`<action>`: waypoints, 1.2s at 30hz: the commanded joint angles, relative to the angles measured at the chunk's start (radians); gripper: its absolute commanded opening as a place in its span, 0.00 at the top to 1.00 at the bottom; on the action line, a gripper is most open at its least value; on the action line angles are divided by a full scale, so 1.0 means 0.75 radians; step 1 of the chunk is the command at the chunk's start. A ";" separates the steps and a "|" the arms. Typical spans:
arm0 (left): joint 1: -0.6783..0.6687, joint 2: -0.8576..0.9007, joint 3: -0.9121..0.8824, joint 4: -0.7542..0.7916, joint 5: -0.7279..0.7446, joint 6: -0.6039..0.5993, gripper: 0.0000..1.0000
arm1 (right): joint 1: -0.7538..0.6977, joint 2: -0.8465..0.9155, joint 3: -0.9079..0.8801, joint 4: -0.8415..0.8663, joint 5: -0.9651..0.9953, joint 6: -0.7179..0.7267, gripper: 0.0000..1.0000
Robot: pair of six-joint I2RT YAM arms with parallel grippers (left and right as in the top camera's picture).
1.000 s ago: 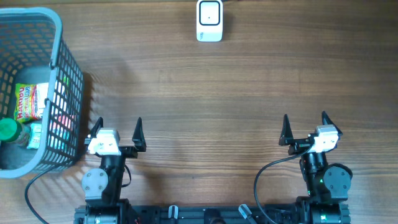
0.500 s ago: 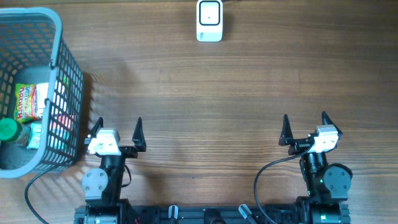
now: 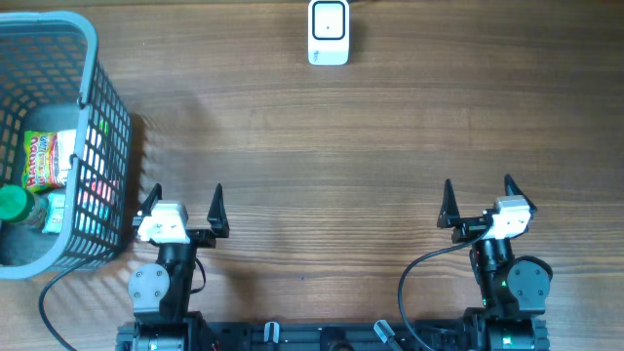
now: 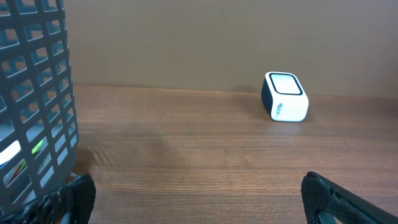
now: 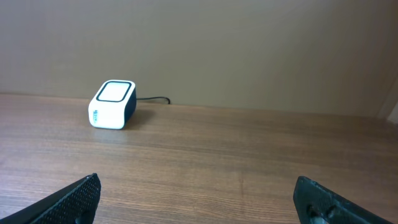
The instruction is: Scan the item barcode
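Observation:
A white barcode scanner (image 3: 329,32) with a dark face stands at the table's far edge, also in the left wrist view (image 4: 285,97) and the right wrist view (image 5: 112,104). Items lie in a grey basket (image 3: 91,58) at the far left: a colourful candy bag (image 3: 46,159), a green-capped bottle (image 3: 14,204) and a small box. My left gripper (image 3: 185,197) is open near the front edge, right beside the basket, with bare wood between its fingers. My right gripper (image 3: 478,188) is open at the front right, holding nothing.
The basket's mesh wall (image 4: 34,93) fills the left of the left wrist view. A black cable (image 5: 152,99) runs from the scanner's back. Bare wooden tabletop (image 3: 331,166) lies between the arms and the scanner.

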 commanded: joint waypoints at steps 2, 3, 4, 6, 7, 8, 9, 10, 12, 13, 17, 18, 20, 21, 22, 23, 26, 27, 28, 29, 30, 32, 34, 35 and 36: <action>-0.009 -0.011 -0.004 -0.007 0.021 0.021 0.00 | -0.006 -0.011 -0.002 0.003 0.022 0.026 0.00; -0.009 -0.011 -0.004 -0.007 0.021 0.021 0.00 | -0.006 -0.011 -0.001 0.003 0.022 0.026 0.00; -0.009 -0.011 -0.004 -0.007 0.021 0.021 0.00 | -0.006 -0.011 -0.001 0.003 0.022 0.026 0.00; -0.009 -0.011 -0.004 -0.007 0.021 0.021 0.00 | -0.006 -0.011 -0.001 0.003 0.022 0.026 0.00; -0.009 -0.011 -0.004 -0.007 0.021 0.021 0.00 | -0.006 -0.011 -0.001 0.003 0.022 0.026 0.00; -0.009 -0.011 -0.004 -0.007 0.021 0.021 0.00 | -0.006 -0.011 -0.001 0.003 0.022 0.026 0.00; -0.009 -0.011 -0.004 -0.007 0.021 0.021 0.00 | -0.006 -0.011 -0.001 0.003 0.022 0.026 0.00; -0.009 -0.011 -0.004 -0.007 0.021 0.021 0.00 | -0.006 -0.011 -0.002 0.003 0.022 0.026 0.00; -0.009 -0.011 -0.004 -0.007 0.021 0.021 0.00 | -0.006 -0.011 -0.001 0.003 0.022 0.026 0.00; -0.009 -0.011 -0.004 -0.007 0.021 0.021 0.00 | -0.006 -0.011 -0.001 0.003 0.022 0.026 0.00; -0.009 -0.011 -0.004 -0.007 0.021 0.021 0.00 | -0.006 -0.011 -0.001 0.003 0.022 0.026 0.00; -0.009 -0.011 -0.004 -0.007 0.021 0.021 0.00 | -0.006 -0.011 -0.001 0.003 0.022 0.026 0.00; -0.009 -0.011 -0.004 -0.007 0.021 0.021 0.00 | -0.006 -0.011 -0.001 0.003 0.022 0.026 0.00; -0.009 -0.011 -0.004 -0.007 0.021 0.021 0.00 | -0.006 -0.011 -0.002 0.003 0.022 0.026 0.00; -0.009 -0.011 -0.004 -0.007 0.021 0.021 0.00 | -0.006 -0.011 -0.001 0.003 0.022 0.026 0.00; -0.009 -0.011 -0.004 -0.007 0.021 0.021 0.00 | -0.006 -0.011 -0.001 0.003 0.022 0.026 0.00; -0.009 -0.011 -0.004 -0.006 0.021 0.021 0.00 | -0.006 -0.011 -0.002 0.003 0.022 0.027 0.00; -0.009 -0.011 -0.004 -0.006 0.022 0.021 0.00 | -0.006 -0.011 -0.001 0.003 0.022 0.026 0.00; -0.009 -0.011 -0.004 -0.006 0.024 0.020 0.00 | -0.006 -0.011 -0.001 0.003 0.022 0.026 0.00; -0.009 -0.011 -0.004 -0.006 0.037 0.020 0.00 | -0.006 -0.011 -0.001 0.003 0.022 0.026 0.00; -0.009 -0.011 -0.004 -0.005 0.037 0.020 0.00 | -0.006 -0.011 -0.001 0.003 0.022 0.026 0.00; -0.009 -0.011 -0.004 -0.005 0.037 -0.040 0.00 | -0.006 -0.011 -0.001 0.003 0.022 0.026 0.00; -0.009 -0.011 -0.004 -0.002 0.066 -0.134 0.00 | -0.006 -0.011 -0.001 0.003 0.022 0.026 0.00; -0.009 -0.011 -0.004 0.001 0.099 -0.147 0.00 | -0.006 -0.011 -0.001 0.003 0.022 0.026 0.01; -0.009 -0.011 -0.004 0.005 0.148 -0.151 0.00 | -0.006 -0.011 -0.001 0.003 0.022 0.026 0.00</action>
